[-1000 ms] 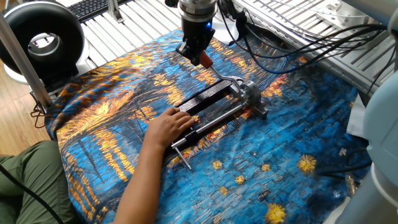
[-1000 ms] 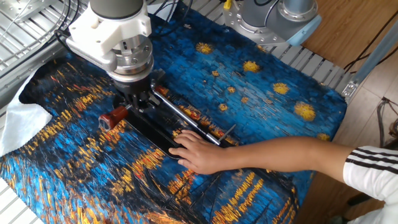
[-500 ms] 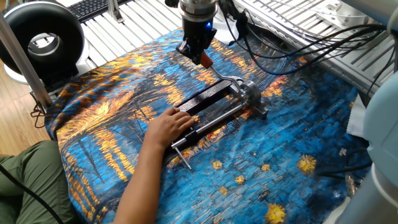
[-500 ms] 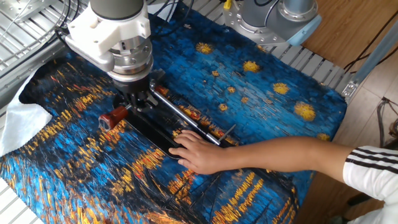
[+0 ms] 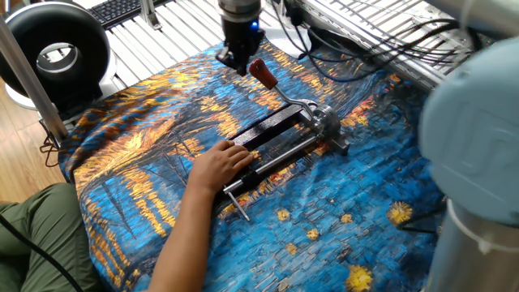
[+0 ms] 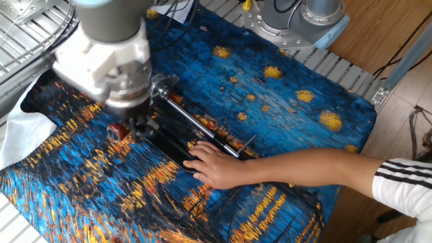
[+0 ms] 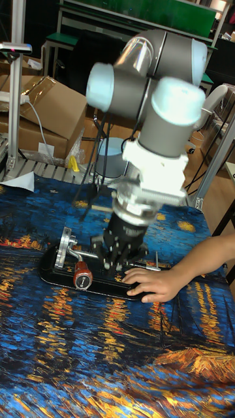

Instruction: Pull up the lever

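The lever (image 5: pixel 280 93) is being seen slanting up from the clamp (image 5: pixel 280 138) head, its knob just beside the pincer (image 5: pixel 231 61) and apart from it; the pincer's state cannot be told. The clamp is being steadied by a hand (image 5: pixel 219 166) at its far end. The knob (image 7: pixel 82 275) is being shown clear of the fingers in the tall view and one fixed view; in the other fixed view the gap is being masked.

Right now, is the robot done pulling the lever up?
Maybe nearly. The lever looks tilted up from the clamp. The gripper sits beside its knob, not on it. A person's hand holds the clamp down. Whether any pulling is left, I cannot tell.
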Robot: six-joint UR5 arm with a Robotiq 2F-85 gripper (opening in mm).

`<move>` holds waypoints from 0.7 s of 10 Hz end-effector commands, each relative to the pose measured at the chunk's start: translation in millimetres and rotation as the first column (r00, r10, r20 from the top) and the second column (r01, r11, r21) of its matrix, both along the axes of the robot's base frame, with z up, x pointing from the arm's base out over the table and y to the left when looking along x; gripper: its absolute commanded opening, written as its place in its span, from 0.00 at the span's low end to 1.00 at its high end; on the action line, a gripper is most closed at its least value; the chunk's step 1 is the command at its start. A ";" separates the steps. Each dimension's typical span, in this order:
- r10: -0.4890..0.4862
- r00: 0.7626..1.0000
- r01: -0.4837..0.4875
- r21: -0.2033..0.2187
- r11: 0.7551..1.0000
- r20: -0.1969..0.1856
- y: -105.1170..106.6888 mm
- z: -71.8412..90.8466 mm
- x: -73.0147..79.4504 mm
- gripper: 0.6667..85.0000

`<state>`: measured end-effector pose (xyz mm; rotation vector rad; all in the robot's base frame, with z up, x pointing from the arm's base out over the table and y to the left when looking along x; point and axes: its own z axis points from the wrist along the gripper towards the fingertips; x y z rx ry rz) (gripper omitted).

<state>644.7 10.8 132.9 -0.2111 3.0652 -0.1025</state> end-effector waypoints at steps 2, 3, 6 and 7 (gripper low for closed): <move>-0.013 0.999 0.013 0.022 1.000 -0.031 12.7 -17.0 16.9 0.00; -0.059 0.997 0.062 0.055 0.997 -0.045 21.0 -17.3 13.4 0.00; -0.170 0.985 0.169 0.038 0.985 0.024 12.7 -16.1 30.0 0.00; -0.154 0.988 0.153 0.032 0.988 0.015 11.9 -16.3 27.6 0.00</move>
